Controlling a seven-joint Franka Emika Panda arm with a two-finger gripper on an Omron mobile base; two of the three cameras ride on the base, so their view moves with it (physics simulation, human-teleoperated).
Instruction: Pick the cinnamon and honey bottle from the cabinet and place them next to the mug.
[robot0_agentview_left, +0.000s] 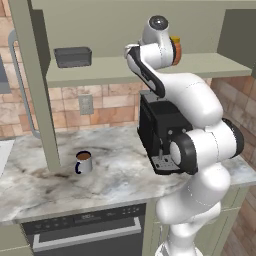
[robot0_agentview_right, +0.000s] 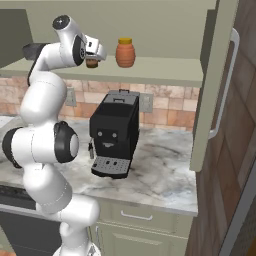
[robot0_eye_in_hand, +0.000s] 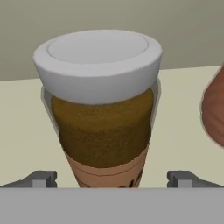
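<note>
The hand (robot0_eye_in_hand: 112, 178) is up at the cabinet (robot0_agentview_right: 165, 70) shelf, its fingers (robot0_eye_in_hand: 41, 178) spread wide on either side of the cinnamon (robot0_eye_in_hand: 103, 118), not touching it. The cinnamon stands upright on the shelf with the honey bottle (robot0_agentview_right: 125, 53) just beside it. Below the shelf, the mug (robot0_agentview_left: 83, 162) sits on the table (robot0_agentview_left: 60, 180).

honey bottle (robot0_eye_in_hand: 215, 109) crowds the cinnamon (robot0_eye_in_hand: 105, 127) — other side free.
</note>
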